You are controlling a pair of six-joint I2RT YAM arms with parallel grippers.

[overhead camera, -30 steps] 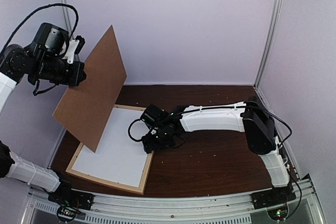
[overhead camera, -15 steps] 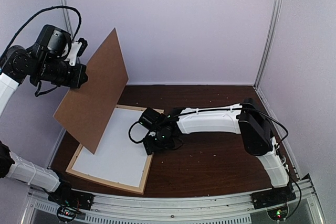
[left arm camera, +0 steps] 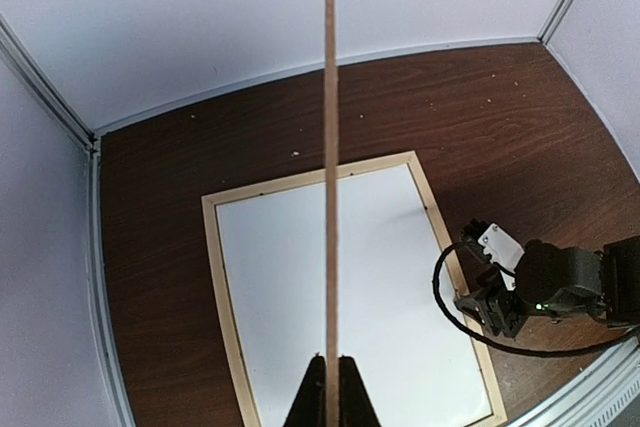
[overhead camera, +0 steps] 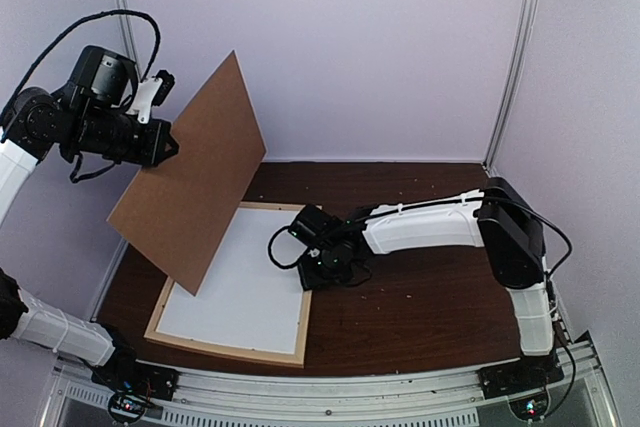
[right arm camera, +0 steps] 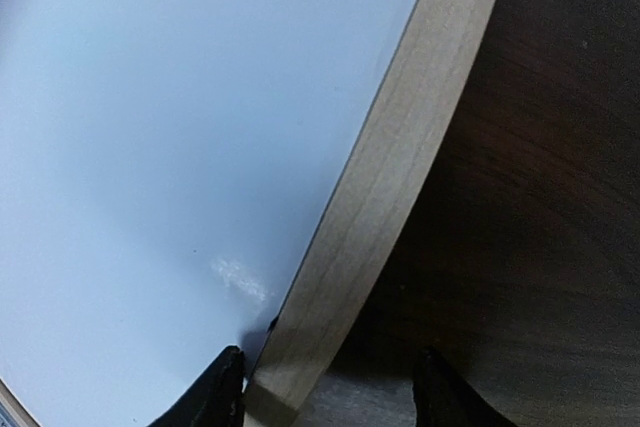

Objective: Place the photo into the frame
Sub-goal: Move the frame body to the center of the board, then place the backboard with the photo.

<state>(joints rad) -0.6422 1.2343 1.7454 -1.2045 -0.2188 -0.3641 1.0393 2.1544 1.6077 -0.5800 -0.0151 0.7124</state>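
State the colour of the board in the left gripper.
The board is plain brown, clearest in the top external view.

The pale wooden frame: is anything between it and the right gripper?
Nothing visible. The right gripper straddles the right rail of the pale wooden frame; the left gripper holds the brown backing board up, aside.

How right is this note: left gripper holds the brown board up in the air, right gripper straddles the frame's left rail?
Wrong on the rail. The right gripper straddles the frame on its right rail, not its left, as the top view shows; the right wrist view has a finger on each side of the wood. The left gripper does hold the brown board in the air.
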